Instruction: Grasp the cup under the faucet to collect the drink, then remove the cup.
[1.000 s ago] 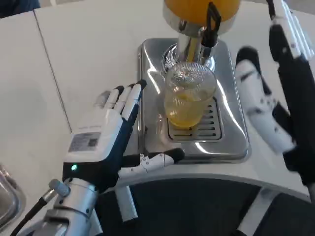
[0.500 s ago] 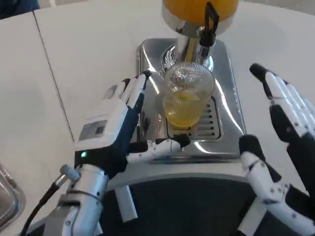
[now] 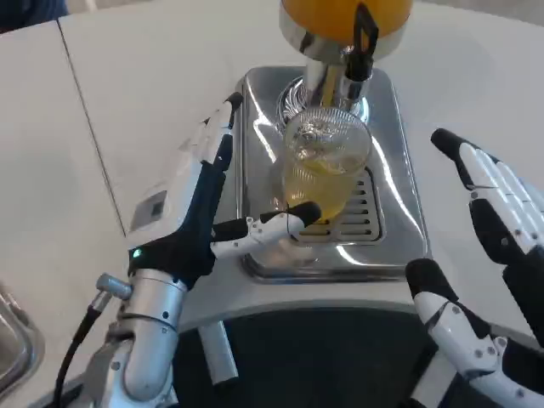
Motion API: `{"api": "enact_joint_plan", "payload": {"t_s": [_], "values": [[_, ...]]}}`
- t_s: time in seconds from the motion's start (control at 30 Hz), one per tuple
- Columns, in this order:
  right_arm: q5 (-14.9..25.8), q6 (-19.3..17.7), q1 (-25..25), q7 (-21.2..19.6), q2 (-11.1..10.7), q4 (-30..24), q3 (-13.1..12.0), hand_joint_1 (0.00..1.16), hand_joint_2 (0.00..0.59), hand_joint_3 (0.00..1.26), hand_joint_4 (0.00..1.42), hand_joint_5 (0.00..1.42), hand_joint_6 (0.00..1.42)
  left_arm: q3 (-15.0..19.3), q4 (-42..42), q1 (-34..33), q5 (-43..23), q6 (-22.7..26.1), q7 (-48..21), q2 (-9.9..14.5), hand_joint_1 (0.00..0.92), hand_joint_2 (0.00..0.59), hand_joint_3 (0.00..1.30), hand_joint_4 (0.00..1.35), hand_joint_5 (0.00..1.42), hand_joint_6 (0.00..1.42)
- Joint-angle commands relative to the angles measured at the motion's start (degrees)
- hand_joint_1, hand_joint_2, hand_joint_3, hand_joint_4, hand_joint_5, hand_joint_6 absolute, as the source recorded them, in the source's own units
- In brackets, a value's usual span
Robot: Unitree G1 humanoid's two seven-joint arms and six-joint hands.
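Note:
A clear ribbed cup [image 3: 324, 166], half full of yellow drink, stands on the steel drip tray [image 3: 399, 221] under the faucet [image 3: 361, 47] of the orange drink dispenser [image 3: 344, 21]. My left hand [image 3: 200, 204] is open just left of the cup, its fingers reaching along the tray's left edge and its thumb [image 3: 268, 228] lying in front of the cup's base. My right hand [image 3: 489, 255] hangs open at the right of the tray, apart from the cup, holding nothing.
The white table [image 3: 144, 93] stretches left and behind the dispenser, with a seam running down its left part. A metal object [image 3: 13, 340] sits at the bottom left corner. The table's pale front edge lies below the tray.
My left hand has moved forward and right, still open beside the cup, with its thumb now in front of the cup's base. My right hand dropped from beside the dispenser to the lower right.

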Motion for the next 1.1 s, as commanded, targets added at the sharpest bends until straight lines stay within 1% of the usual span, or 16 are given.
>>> {"api": "enact_joint_plan", "payload": {"t_s": [0.03,0.07,0.23,0.5,0.83,0.97,1.1], "values": [[0.9,-0.4,-0.1,2.0,1.1,-0.8,-1.2,0.19,0.483,0.0,0.0,0.0,0.0,-0.9,2.1,-1.2,-0.3,-3.0,1.4,-1.1,0.37,0.028,0.0,0.0,0.04,0.08],[0.9,-0.5,0.1,2.3,1.3,-0.8,-1.4,0.19,0.482,0.0,0.0,0.0,0.0,-1.0,2.4,-1.3,-0.3,-3.2,1.8,-1.4,0.387,0.028,0.0,0.0,0.05,0.09],[1.3,-1.0,1.3,3.3,2.3,-0.8,-2.1,0.2,0.478,0.0,0.0,0.0,0.0,-1.1,4.5,-2.6,-0.4,-3.9,2.7,-2.6,0.412,0.027,0.0,0.0,0.06,0.1],[0.6,-3.1,3.9,4.1,5.0,-0.8,-0.5,0.21,0.476,0.0,0.0,0.0,0.0,-2.4,7.3,-4.1,0.8,-4.8,4.0,-3.2,0.415,0.027,0.0,0.0,0.08,0.11],[0.6,-5.1,7.0,5.6,7.3,-0.8,0.4,0.21,0.476,0.0,0.0,0.0,0.0,-2.9,10.6,-6.0,0.5,-5.4,6.8,-4.4,0.416,0.028,0.0,0.0,0.13,0.14],[0.8,-4.4,5.7,6.7,8.0,-0.8,-0.2,0.21,0.476,0.0,0.0,0.0,0.0,-3.5,12.7,-7.2,0.6,-5.4,7.5,-5.3,0.413,0.034,0.0,0.0,0.13,0.16],[0.3,-4.1,4.7,7.9,9.1,-0.8,0.0,0.21,0.476,0.0,0.0,0.0,0.0,-4.0,14.5,-8.4,0.6,-5.8,8.0,-5.8,0.409,0.035,0.0,0.0,0.14,0.16]]}}
